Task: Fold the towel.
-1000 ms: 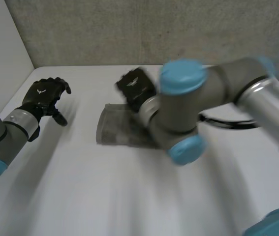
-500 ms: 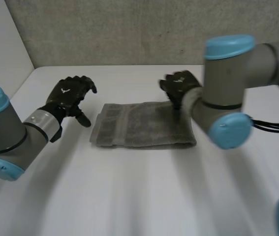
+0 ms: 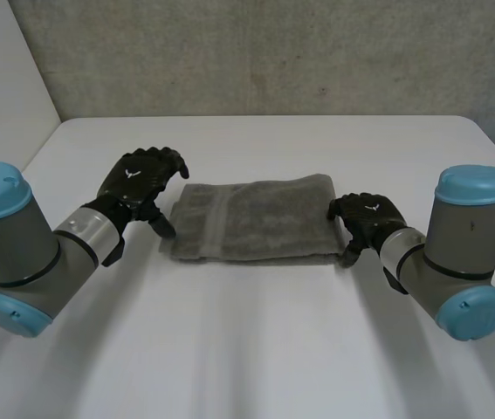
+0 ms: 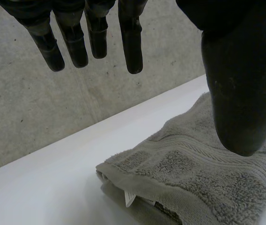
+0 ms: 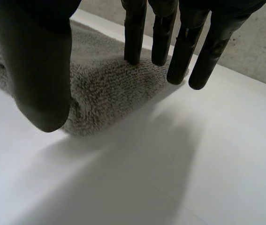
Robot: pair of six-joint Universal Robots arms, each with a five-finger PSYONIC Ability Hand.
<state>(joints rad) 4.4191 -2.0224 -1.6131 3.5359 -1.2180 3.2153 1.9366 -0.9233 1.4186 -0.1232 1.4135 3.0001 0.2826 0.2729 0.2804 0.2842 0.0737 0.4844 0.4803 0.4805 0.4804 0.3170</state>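
Left to right: your left hand (image 3: 142, 179) hovers just beside the left end of the towel (image 3: 256, 218), fingers straight, thumb held apart, gripping nothing. The grey towel lies flat in the middle of the white table (image 3: 247, 349) as a layered rectangle. A white tag (image 4: 129, 199) peeps out between the layers at that end's corner, so at least one fold looks done. At the towel's right end your right hand (image 3: 367, 216) hangs with fingers straight and thumb apart, fingertips just over the rounded fold, pinching nothing. By this showing one end-to-end fold may be left to you — or only clearing the hands.
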